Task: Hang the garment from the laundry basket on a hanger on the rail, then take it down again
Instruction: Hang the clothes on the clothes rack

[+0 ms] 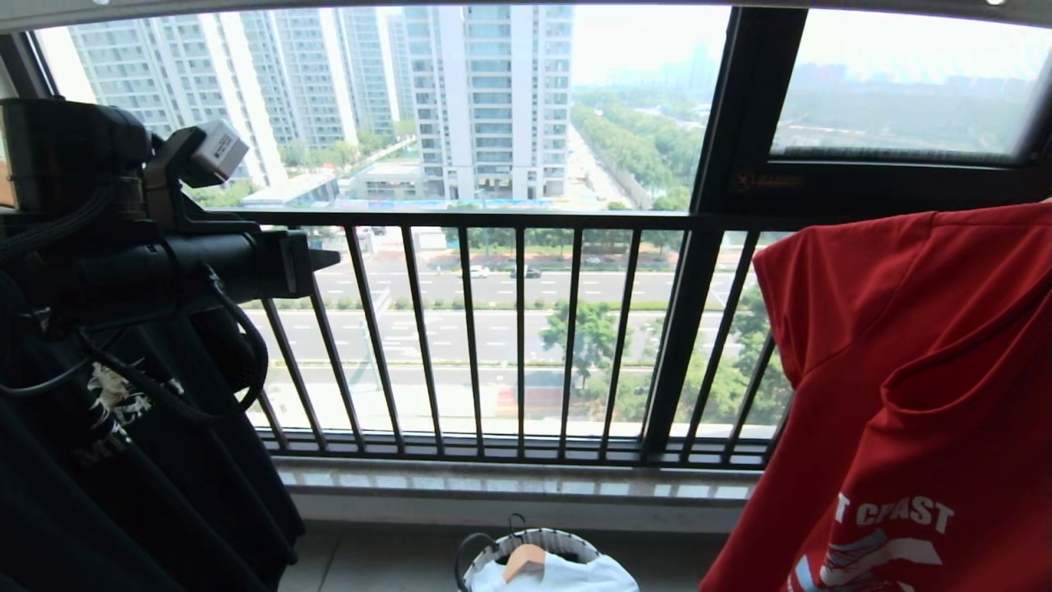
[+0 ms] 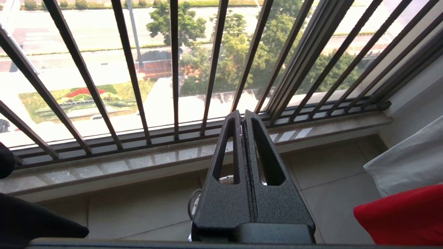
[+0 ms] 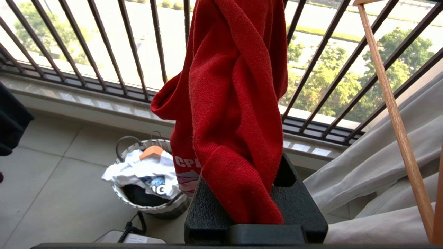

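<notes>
The red garment (image 1: 920, 386), with white lettering low on its chest, hangs at the right of the head view, its top past the frame edge. In the right wrist view a twisted fold of the garment (image 3: 235, 103) rises from between the jaws of my right gripper (image 3: 247, 166), which is shut on it; the cloth hides the fingertips. My left gripper (image 2: 242, 116) is shut and empty, held level at the left towards the window bars (image 1: 320, 259). The laundry basket (image 1: 567, 543) stands on the floor below the sill (image 3: 162, 209). A hanger is in the basket; the rail is out of view.
A black printed T-shirt (image 1: 123, 460) hangs under my left arm. The dark barred window railing (image 1: 518, 329) runs across ahead. The basket holds a white garment (image 3: 138, 171) and a wooden hanger (image 3: 152, 151). Pale cloth (image 3: 380, 162) and a wooden bar (image 3: 391, 100) are at the right.
</notes>
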Motion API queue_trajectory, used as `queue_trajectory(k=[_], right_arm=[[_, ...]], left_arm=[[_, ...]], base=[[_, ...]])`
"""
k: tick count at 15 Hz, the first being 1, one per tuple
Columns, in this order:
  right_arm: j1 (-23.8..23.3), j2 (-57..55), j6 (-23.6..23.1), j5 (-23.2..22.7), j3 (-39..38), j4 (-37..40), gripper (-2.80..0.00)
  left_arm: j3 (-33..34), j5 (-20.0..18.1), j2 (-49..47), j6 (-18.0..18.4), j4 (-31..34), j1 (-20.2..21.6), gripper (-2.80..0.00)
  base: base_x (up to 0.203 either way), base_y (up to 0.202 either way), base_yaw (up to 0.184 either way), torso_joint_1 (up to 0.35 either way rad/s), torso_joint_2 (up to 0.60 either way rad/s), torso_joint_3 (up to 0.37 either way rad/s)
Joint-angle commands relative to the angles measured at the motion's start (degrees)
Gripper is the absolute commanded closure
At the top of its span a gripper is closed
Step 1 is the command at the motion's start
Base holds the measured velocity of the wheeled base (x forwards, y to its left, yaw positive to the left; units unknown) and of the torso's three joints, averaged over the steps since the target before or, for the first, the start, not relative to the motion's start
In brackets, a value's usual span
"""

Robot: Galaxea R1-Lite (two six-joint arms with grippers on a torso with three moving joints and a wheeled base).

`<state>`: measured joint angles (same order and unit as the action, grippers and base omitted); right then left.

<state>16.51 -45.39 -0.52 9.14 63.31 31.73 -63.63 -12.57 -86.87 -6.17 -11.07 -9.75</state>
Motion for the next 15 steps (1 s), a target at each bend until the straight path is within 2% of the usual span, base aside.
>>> queue_trajectory(k=[1,6,15], right_arm=[[0.02,-0.14,0.00,0.09,0.00,0.17,0.00],[0.02,0.82,0.26,-0.27,-0.42,0.17,0.00],[0.40,-1.97,0.60,-6.95,-2.55,-1.95,0.00]], left_arm=[[-0.05,-0.09,0.03,-0.07,-0.09,0.00,0.00],[-0.04,-0.06,-0.12,-0.07,-0.09,0.08,0.00],[-0.09,-0.09,-0.84,-0.07,-0.09,0.08,0.00]], base=[[0.000,0.000,0.000,0.147,-0.32,-0.164],[0.000,0.000,0.000,0.148,-0.30,-0.156],[0.000,0.000,0.000,0.000,0.00,0.000]])
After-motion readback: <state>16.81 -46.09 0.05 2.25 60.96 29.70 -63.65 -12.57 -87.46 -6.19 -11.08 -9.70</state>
